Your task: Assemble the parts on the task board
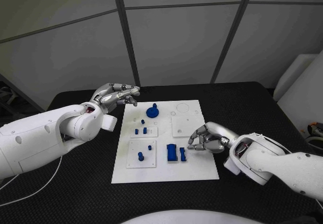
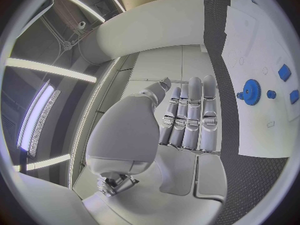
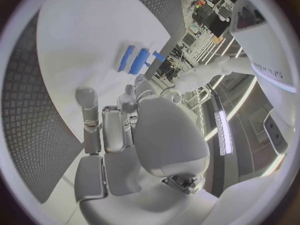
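Task board: the white task board (image 1: 190,173) lay lengthwise in the middle of the black table (image 1: 256,100), its long sides running away from the robot.
Gear: a blue gear (image 1: 153,111) stood near the board's far end, toward the left side; the left wrist view showed it too, with small blue pieces just beside it.
Small parts: blue pegs (image 1: 142,130) stood on a raised white square at the board's left middle, and further pegs (image 1: 143,152) stood on a second square nearer the robot.
Blocks: two upright blue blocks (image 1: 175,152) stood side by side near the board's centre — just beside the right hand.
Right hand: the right hand (image 1: 205,138) hovered high over the board's right edge, fingers curled in toward the palm; whether they pinched anything I cannot tell.
Left hand: the left hand (image 1: 117,95) hovered beyond the board's far left corner, off the board, fingers drawn together and bent, holding nothing — in the left wrist view they lay straight, side by side.
Arms: both white arms came in from their own sides, elbows bent.
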You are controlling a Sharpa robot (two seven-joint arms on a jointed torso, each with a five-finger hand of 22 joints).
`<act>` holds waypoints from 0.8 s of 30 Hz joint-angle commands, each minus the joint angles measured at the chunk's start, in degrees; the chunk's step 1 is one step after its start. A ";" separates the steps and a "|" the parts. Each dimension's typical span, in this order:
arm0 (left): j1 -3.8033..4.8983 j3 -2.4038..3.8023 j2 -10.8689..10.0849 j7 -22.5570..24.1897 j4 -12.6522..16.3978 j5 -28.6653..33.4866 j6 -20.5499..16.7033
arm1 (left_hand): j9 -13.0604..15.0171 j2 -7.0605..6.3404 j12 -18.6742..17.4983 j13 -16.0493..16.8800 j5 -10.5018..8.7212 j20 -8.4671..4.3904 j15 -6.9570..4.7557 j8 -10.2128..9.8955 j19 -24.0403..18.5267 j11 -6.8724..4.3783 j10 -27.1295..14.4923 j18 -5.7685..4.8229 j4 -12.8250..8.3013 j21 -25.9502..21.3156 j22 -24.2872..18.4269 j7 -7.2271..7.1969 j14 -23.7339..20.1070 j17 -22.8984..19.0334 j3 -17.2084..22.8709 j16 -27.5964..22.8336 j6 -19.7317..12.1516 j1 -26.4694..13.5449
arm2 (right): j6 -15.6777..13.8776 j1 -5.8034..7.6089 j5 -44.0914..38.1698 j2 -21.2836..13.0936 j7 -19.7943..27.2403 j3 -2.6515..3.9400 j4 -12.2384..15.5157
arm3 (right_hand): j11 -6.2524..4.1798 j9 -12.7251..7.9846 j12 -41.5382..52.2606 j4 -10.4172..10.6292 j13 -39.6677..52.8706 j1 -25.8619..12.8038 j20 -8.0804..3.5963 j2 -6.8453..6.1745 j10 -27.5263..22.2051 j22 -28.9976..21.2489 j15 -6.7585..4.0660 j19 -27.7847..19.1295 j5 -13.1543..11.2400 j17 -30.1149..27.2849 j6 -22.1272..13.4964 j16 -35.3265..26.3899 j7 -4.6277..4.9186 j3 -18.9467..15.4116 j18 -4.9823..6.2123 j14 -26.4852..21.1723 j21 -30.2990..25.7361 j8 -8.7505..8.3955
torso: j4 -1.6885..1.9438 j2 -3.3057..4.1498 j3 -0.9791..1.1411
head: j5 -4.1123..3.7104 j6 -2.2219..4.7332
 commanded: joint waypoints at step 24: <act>-1.02 0.01 13.64 10.21 -16.92 11.89 -13.12 | -0.57 2.40 -21.34 -0.85 -1.36 8.03 7.29 -3.61 -30.94 4.07 -1.54 -0.81 4.51 -16.46 -40.73 -2.90 -6.78 -16.81 -12.49 -48.37 -6.33 -0.18 | 2.33 3.86 46.52 21.68 30.24 2.91 -36.43 | 9.07 -16.84 -49.20 1.51 -58.90 2.70 11.75 -0.81 -12.00 -36.99 11.20 -18.85 -0.16 -58.90 -4.62 -71.87 4.83 6.33 2.47 -25.85 -48.26 -11.41 | -0.49 -5.39 -0.94 | -0.19 4.98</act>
